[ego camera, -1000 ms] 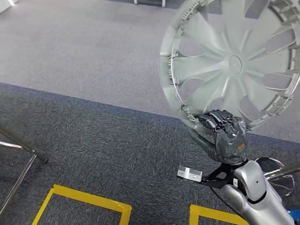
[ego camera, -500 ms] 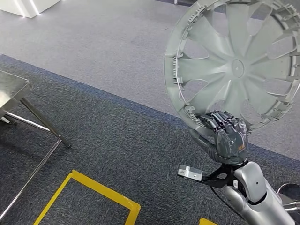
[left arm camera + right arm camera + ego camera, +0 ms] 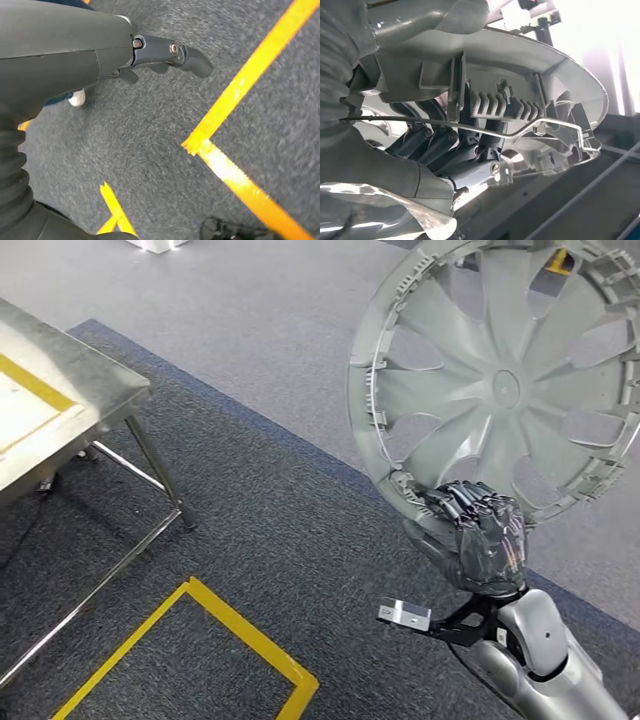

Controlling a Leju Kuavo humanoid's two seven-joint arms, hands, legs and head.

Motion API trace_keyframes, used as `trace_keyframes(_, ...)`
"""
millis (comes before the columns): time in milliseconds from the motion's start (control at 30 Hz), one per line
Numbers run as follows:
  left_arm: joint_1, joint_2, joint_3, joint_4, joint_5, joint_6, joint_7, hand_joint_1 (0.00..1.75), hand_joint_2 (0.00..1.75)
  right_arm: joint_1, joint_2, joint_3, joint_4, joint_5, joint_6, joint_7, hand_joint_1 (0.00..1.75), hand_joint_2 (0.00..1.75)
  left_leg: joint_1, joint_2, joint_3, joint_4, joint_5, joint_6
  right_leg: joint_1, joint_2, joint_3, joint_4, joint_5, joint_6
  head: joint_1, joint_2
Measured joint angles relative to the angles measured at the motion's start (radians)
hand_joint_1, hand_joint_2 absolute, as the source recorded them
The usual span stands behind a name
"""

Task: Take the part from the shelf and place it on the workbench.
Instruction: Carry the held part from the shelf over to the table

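Observation:
The part is a large silver wheel cover [image 3: 502, 380] with curved spokes, held upright at the right of the head view, inner side toward me. My right hand [image 3: 477, 532] grips its lower rim, dark fingers curled over the edge. In the right wrist view the rim's ribbed clips and wire ring [image 3: 501, 107] lie across those fingers [image 3: 444, 145]. My left hand [image 3: 113, 55] hangs above the carpet, fingers loosely extended and holding nothing. The workbench [image 3: 45, 410], a steel table with a yellow-marked top, stands at the far left.
Dark carpet carries yellow floor tape [image 3: 249, 640] forming a box corner below the workbench. Lighter grey carpet [image 3: 249, 310] spreads beyond. The bench's slanted steel legs [image 3: 155, 475] reach onto the dark carpet. A white object [image 3: 155, 244] sits at the far top edge.
The whole view has swung left: the workbench has come in at the left and the floor tape has slid right. My right hand still holds the wheel cover the same way.

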Motion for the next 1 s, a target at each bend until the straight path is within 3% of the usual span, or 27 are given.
trace_keyframes(67,-0.002,0.001,-0.001,0.0,-0.003,0.001,-0.002,0.0,1.75,0.003,0.0,-0.001,0.0,0.001,-0.002,0.001,1.75,1.75,0.0,-0.023,0.001,0.0,0.0,0.007,-0.002,0.052,-0.071,0.136,-0.057,0.001,0.004,0.0)
trace_keyframes(100,-0.003,0.0,-0.001,0.0,-0.004,0.001,-0.003,0.0,1.75,0.006,0.0,-0.001,0.0,0.001,-0.002,0.002,1.75,1.75,-0.001,-0.037,0.001,0.0,0.0,0.008,-0.001,0.06,-0.108,0.197,-0.073,0.001,0.005,0.0)
trace_keyframes(133,-0.002,0.0,-0.001,0.0,-0.005,0.001,-0.003,0.0,1.75,0.008,0.0,-0.001,0.0,0.001,-0.002,0.001,1.75,1.75,-0.002,-0.051,0.002,0.0,0.0,0.008,-0.001,0.063,-0.133,0.226,-0.07,0.0,0.005,0.0)
trace_keyframes(167,-0.002,0.0,-0.001,0.0,-0.006,0.001,-0.003,0.0,1.75,0.01,0.0,-0.001,0.0,0.001,-0.002,0.001,1.75,1.75,-0.003,-0.066,0.003,0.001,0.0,0.008,-0.001,0.066,-0.138,0.215,-0.045,-0.002,0.005,0.0)
trace_keyframes(200,-0.002,-0.001,-0.001,0.0,-0.007,0.001,-0.004,0.0,1.75,0.01,0.0,-0.001,0.0,0.001,-0.002,0.001,1.75,1.75,-0.003,-0.08,0.005,0.001,-0.001,0.007,-0.002,0.072,-0.124,0.164,-0.003,-0.004,0.005,0.0)
trace_keyframes(267,-0.003,-0.001,-0.001,0.0,-0.008,0.001,-0.005,0.0,1.75,0.01,0.0,-0.002,0.0,0.001,-0.002,0.001,1.75,1.75,-0.003,-0.107,0.005,0.004,-0.002,0.004,-0.006,0.114,-0.069,0.025,0.072,-0.01,0.005,0.0)
trace_keyframes(333,-0.003,0.0,-0.001,0.0,-0.008,0.001,-0.006,0.0,1.75,0.01,0.0,-0.003,0.0,0.001,-0.003,0.002,1.75,1.75,0.001,-0.132,-0.004,0.007,0.0,-0.007,-0.008,0.151,-0.035,-0.046,0.09,-0.013,0.004,0.0)
trace_keyframes(367,-0.003,0.0,-0.001,0.0,-0.009,0.002,-0.007,0.0,1.75,0.01,0.0,-0.004,0.0,0.001,-0.004,0.001,1.75,1.75,0.003,-0.144,-0.008,0.007,0.003,-0.014,-0.006,0.154,-0.029,-0.052,0.087,-0.014,0.003,0.0)
trace_keyframes(433,0.001,0.0,-0.002,-0.001,-0.009,0.002,-0.008,0.0,1.75,0.009,0.0,-0.005,-0.001,0.0,-0.004,0.002,1.75,1.75,0.006,-0.157,-0.012,0.007,0.003,-0.026,-0.006,0.129,-0.023,-0.061,0.089,-0.02,0.004,0.0)
trace_keyframes(500,0.001,0.001,-0.002,-0.001,-0.01,0.003,-0.009,0.0,1.75,0.008,0.0,-0.007,-0.001,0.0,-0.004,0.002,1.75,1.75,0.001,-0.112,-0.033,0.056,-0.029,-0.036,-0.01,0.099,-0.013,-0.072,0.092,-0.03,-0.002,0.0)
trace_keyframes(567,-0.001,0.0,-0.002,-0.001,-0.01,0.003,-0.01,0.0,1.75,0.009,0.0,-0.008,-0.002,0.0,-0.004,0.002,1.75,1.75,0.003,-0.048,-0.088,0.178,-0.093,-0.045,-0.008,0.068,-0.006,-0.074,0.09,-0.037,-0.007,0.0)
trace_keyframes(633,-0.001,0.0,-0.002,-0.001,-0.011,0.003,-0.011,0.0,1.75,0.009,0.0,-0.007,-0.001,0.001,-0.004,0.0,1.75,1.75,0.009,-0.03,-0.133,0.274,-0.123,-0.052,-0.007,0.038,-0.003,-0.074,0.085,-0.038,-0.007,0.0)
trace_keyframes(667,-0.001,0.0,-0.002,-0.001,-0.011,0.003,-0.011,0.0,1.75,0.01,0.0,-0.007,-0.001,0.001,-0.004,0.0,1.75,1.75,0.011,-0.027,-0.131,0.272,-0.111,-0.054,-0.007,0.024,-0.001,-0.073,0.083,-0.037,-0.007,0.0)
trace_keyframes(700,0.0,0.001,-0.002,-0.001,-0.011,0.003,-0.012,0.0,1.75,0.01,0.0,-0.007,-0.001,0.0,-0.004,0.0,1.75,1.75,0.013,-0.022,-0.11,0.231,-0.082,-0.055,-0.007,0.011,0.003,-0.073,0.08,-0.036,-0.007,0.0)
trace_keyframes(767,0.0,0.003,-0.002,-0.001,-0.01,0.004,-0.012,0.0,1.75,0.009,0.0,-0.007,-0.001,-0.002,-0.004,0.0,1.75,1.75,0.008,0.017,-0.038,0.093,-0.02,-0.051,-0.005,-0.013,0.012,-0.073,0.072,-0.03,-0.008,0.0)
trace_keyframes(833,-0.002,0.004,-0.002,-0.001,-0.01,0.004,-0.014,0.0,1.75,0.009,0.0,-0.007,-0.001,-0.002,-0.004,-0.001,1.75,1.75,0.0,0.052,0.0,0.011,0.0,-0.039,0.002,-0.033,0.018,-0.072,0.065,-0.021,-0.008,0.0)
trace_keyframes(867,-0.003,0.004,-0.002,-0.001,-0.01,0.005,-0.014,0.0,1.75,0.008,0.0,-0.007,-0.001,-0.002,-0.005,-0.001,1.75,1.75,-0.004,0.053,0.001,0.005,-0.005,-0.033,0.004,-0.043,0.019,-0.073,0.063,-0.017,-0.008,0.0)
trace_keyframes(933,-0.001,0.004,-0.002,-0.001,-0.011,0.005,-0.015,0.0,1.75,0.007,0.0,-0.007,-0.001,-0.002,-0.005,-0.002,1.75,1.75,-0.001,0.029,-0.001,0.001,-0.003,-0.02,0.003,-0.053,0.025,-0.074,0.056,-0.006,-0.007,0.0)
trace_keyframes(1000,-0.001,0.004,-0.002,-0.001,-0.01,0.005,-0.015,0.0,1.75,0.005,0.0,-0.007,-0.001,-0.002,-0.005,-0.002,1.75,1.75,0.004,0.006,0.002,-0.004,-0.001,-0.007,-0.001,-0.011,0.01,-0.035,0.025,0.002,-0.004,0.0)
